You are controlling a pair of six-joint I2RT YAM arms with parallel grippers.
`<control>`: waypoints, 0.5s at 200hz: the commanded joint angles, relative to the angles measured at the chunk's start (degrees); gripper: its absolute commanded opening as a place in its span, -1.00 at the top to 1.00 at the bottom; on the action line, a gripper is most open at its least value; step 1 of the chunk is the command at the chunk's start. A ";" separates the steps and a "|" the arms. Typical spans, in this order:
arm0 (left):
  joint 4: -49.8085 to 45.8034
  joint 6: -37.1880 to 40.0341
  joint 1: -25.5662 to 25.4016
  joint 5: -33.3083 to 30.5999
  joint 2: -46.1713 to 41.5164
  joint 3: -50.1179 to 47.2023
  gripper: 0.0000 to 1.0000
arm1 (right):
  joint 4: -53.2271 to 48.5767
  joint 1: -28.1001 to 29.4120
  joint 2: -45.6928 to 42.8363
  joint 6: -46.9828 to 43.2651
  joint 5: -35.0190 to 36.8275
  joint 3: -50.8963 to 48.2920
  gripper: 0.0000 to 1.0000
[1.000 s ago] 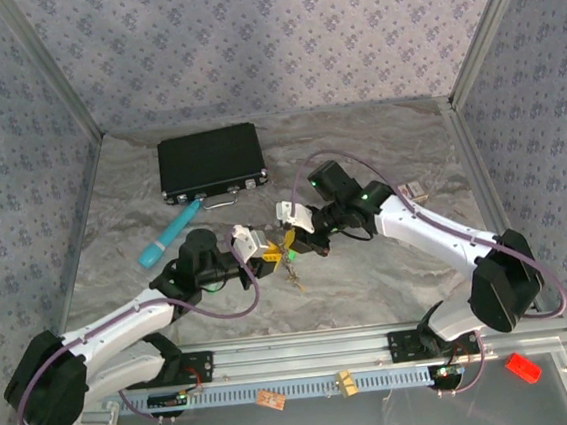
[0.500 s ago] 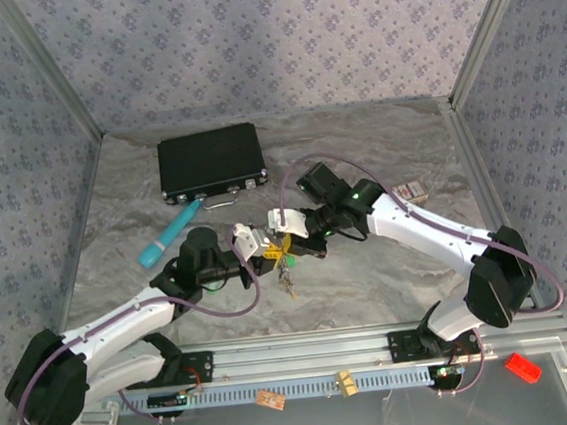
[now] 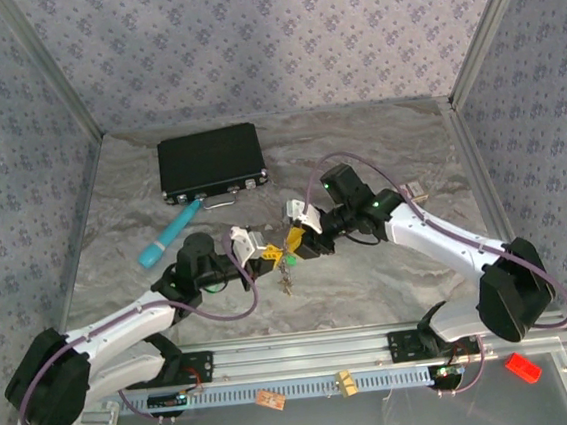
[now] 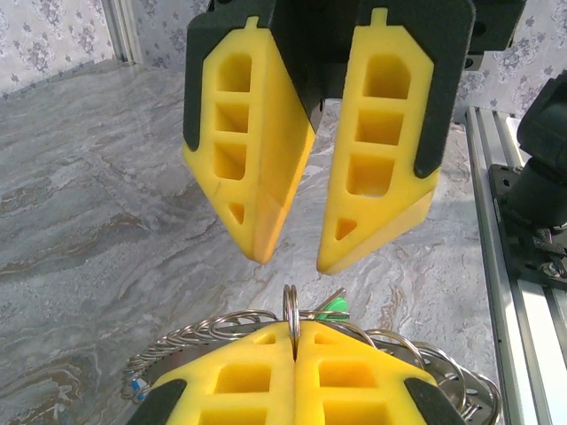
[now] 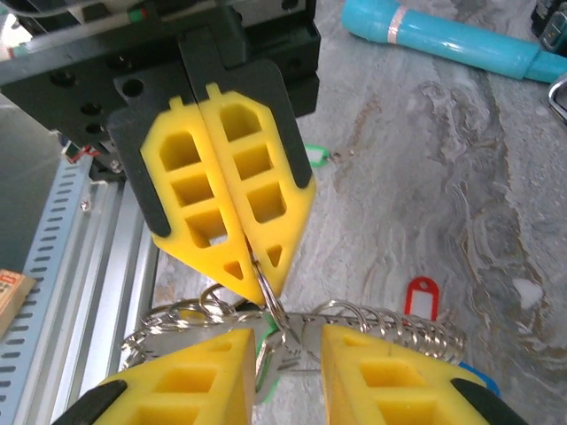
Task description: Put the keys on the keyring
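Silvery keyring (image 5: 272, 310) held above the middle of the bench (image 3: 371, 284), clamped in the shut left claw (image 5: 257, 279); right claw (image 5: 288, 345) facing it, jaws apart, gripping nothing. One green key (image 4: 335, 307) at the ring — whether threaded, cannot tell. Green tag (image 5: 316, 156) loose on the bench — more threading probably left.

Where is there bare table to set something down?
Bare marble tabletop: far right, between the black case and the right wall; near the metal rail, between left arm and right arm. Crowded: centre, where left gripper and right gripper meet at the silvery wire keyring, beside the teal tube.
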 commanded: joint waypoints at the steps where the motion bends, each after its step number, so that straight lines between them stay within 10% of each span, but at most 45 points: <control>1: 8.50 -1.41 0.08 2.52 -0.21 -0.93 1.00 | 4.36 -0.02 -0.45 3.40 -3.79 -1.13 0.47; 100: 11.42 -1.90 0.05 4.41 0.13 -1.81 1.00 | 5.26 0.58 2.75 3.56 -3.26 -0.58 0.60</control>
